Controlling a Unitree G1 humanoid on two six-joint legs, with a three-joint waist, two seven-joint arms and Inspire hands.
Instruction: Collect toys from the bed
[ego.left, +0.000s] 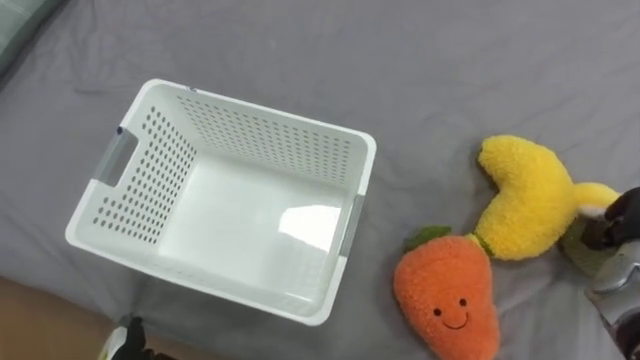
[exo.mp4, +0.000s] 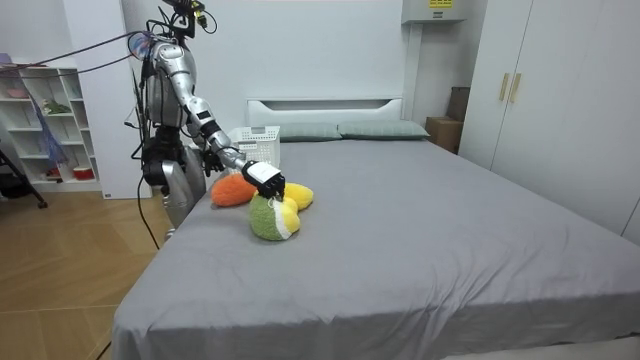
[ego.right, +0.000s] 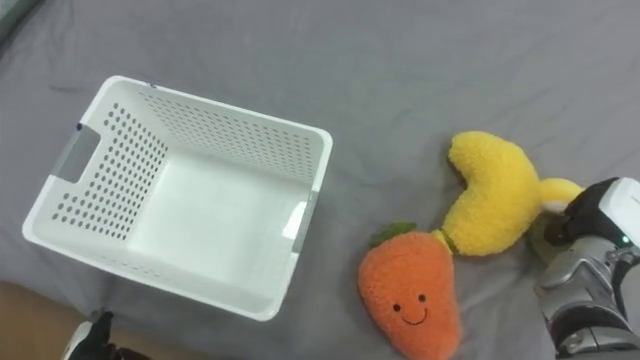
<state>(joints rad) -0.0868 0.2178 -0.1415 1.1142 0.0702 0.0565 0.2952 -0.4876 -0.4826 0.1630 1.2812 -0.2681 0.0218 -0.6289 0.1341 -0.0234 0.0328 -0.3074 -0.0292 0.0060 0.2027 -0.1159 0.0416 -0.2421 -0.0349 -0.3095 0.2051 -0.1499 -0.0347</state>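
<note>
A white perforated basket (ego.left: 130, 190) stands empty on the grey bed. To its right lie an orange carrot plush (ego.left: 447, 300) and a yellow curved plush (ego.left: 520, 200), touching each other. My right hand (ego.left: 617, 228) comes in at the right edge, just beyond the yellow plush's far end and over a green round plush (exo.mp4: 268, 222). Much of that green plush (ego.left: 583, 256) shows under the hand. My left hand (ego.left: 122, 346) hangs low at the bottom left, beside the bed's edge.
I stand at the bedside, at the room view's left. The grey bedspread (exo.mp4: 420, 230) stretches wide beyond the toys. Two pillows (exo.mp4: 340, 131) lie at the headboard. Wooden floor (ego.left: 40, 320) runs below the basket.
</note>
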